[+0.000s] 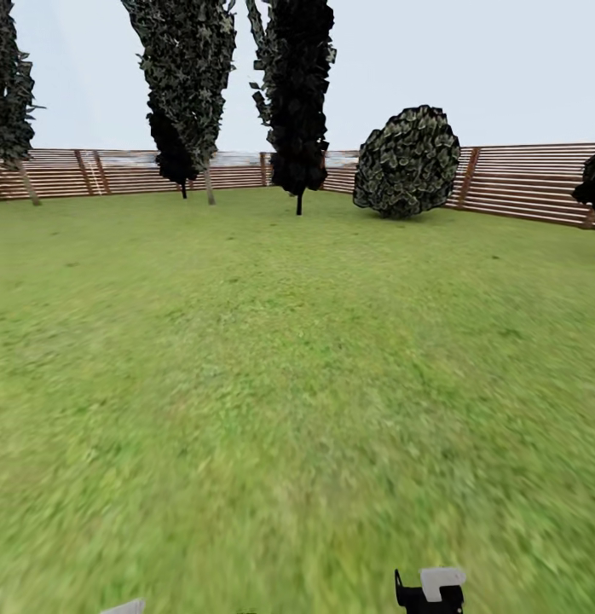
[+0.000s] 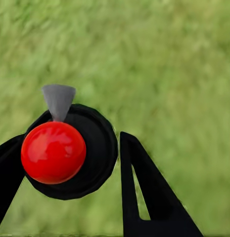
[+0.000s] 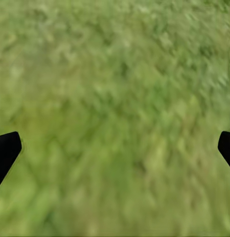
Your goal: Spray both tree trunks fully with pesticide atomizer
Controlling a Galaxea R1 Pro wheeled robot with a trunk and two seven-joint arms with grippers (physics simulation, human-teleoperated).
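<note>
Black fingers of the left gripper (image 2: 70, 163) close on a round black object (image 2: 97, 148) topped by a glossy red ball (image 2: 53, 152), with a small grey cone (image 2: 58, 100) at its far edge; whether this is the pesticide atomizer cannot be told from the left wrist view. The right gripper (image 3: 115, 148) hangs wide apart, only its dark fingertips (image 3: 6, 150) showing at the edges over blurry grass. In the head view a black-and-white robot part (image 1: 430, 590) sits at the bottom edge. Beyond it the green lawn (image 1: 280, 367) stretches away to narrow dark trees (image 1: 296, 94), a round dark bush (image 1: 407, 160) and a red-brown slatted fence (image 1: 528, 181).
</note>
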